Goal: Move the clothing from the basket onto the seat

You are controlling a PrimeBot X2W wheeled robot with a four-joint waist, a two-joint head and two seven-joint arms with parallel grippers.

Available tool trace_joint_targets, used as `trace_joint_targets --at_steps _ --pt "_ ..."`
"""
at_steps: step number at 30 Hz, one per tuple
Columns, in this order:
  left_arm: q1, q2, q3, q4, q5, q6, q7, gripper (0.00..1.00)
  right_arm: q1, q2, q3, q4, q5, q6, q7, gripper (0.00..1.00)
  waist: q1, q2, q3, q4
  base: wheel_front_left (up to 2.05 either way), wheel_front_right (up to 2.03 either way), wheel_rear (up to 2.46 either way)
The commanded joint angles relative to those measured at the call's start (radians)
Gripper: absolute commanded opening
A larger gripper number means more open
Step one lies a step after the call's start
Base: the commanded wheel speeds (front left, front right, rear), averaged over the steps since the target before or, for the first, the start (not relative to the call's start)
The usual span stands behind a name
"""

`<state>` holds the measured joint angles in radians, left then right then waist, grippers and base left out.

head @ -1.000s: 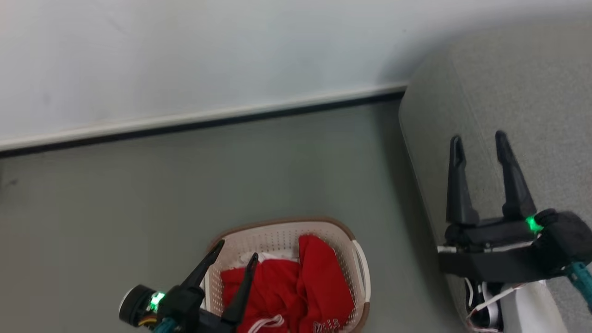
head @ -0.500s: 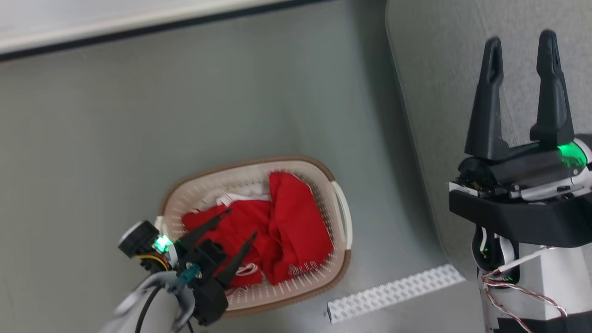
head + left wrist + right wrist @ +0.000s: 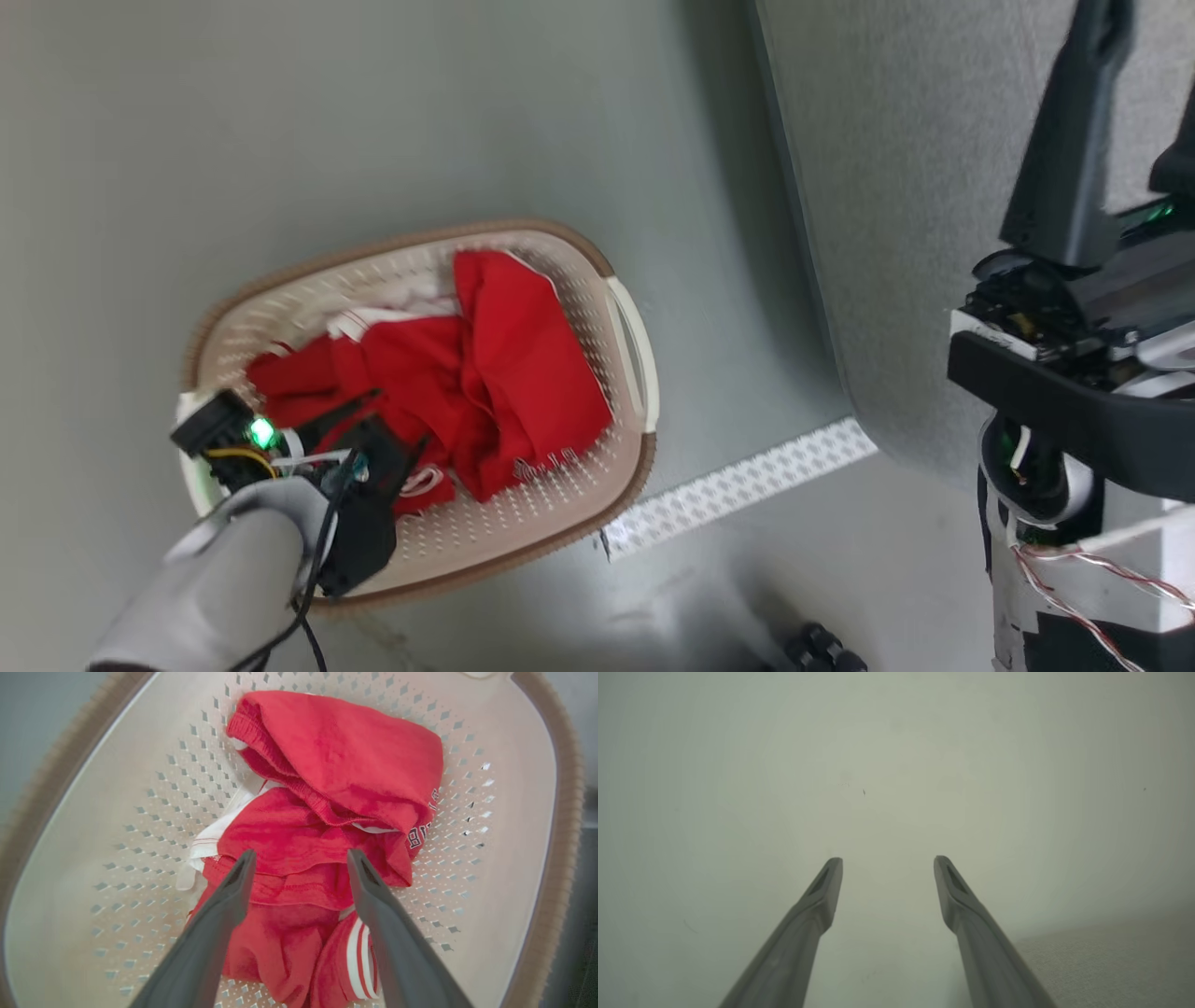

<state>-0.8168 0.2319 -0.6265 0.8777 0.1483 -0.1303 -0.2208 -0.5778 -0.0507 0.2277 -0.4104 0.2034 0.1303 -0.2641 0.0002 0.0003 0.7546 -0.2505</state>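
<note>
The cream perforated basket (image 3: 597,280) with a brown rim stands on the floor, and red clothing (image 3: 504,364) with white trim is heaped inside it. My left gripper (image 3: 397,422) reaches in from the basket's left end. In the left wrist view the left gripper (image 3: 301,857) is open, its fingertips either side of a red fold of the clothing (image 3: 336,760), with basket wall (image 3: 140,788) around. Whether they touch the cloth I cannot tell. The light-grey seat (image 3: 896,187) fills the right. My right gripper (image 3: 1134,103) is raised beside it; the right gripper (image 3: 888,861) is open and empty.
A white perforated strip (image 3: 738,485) lies on the grey floor (image 3: 373,112) between basket and seat. A small black object (image 3: 822,649) sits at the bottom edge. The right wrist view faces a pale wall (image 3: 896,765), with a corner of the seat (image 3: 1111,966).
The head camera has tilted down, so the whole picture shifted. My left gripper has gone down into the basket, closer to the red clothing. Both grippers stay open.
</note>
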Motion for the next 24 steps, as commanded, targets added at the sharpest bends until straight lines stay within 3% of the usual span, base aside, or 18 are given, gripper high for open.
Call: trace_joint_targets --at_steps 1,14,24 --pt "-0.014 0.008 -0.006 0.016 0.010 0.000 -0.001 1.00 -0.015 0.001 0.005 -0.009 0.007 0.001 -0.002 1.00 -0.0002 -0.0003 0.079 -0.047 0.00 0.00 0.00" --pt "-0.165 0.007 -0.111 0.223 0.023 0.003 -0.003 1.00 -0.073 0.000 0.036 -0.041 0.064 0.001 -0.002 1.00 -0.0002 -0.0003 0.207 -0.101 0.00 0.00 0.00" --pt "-0.218 0.003 -0.129 0.315 0.036 0.085 0.030 1.00 -0.064 0.000 0.024 -0.043 0.089 0.001 -0.002 1.00 -0.0002 -0.0003 0.240 -0.128 0.00 0.00 0.00"
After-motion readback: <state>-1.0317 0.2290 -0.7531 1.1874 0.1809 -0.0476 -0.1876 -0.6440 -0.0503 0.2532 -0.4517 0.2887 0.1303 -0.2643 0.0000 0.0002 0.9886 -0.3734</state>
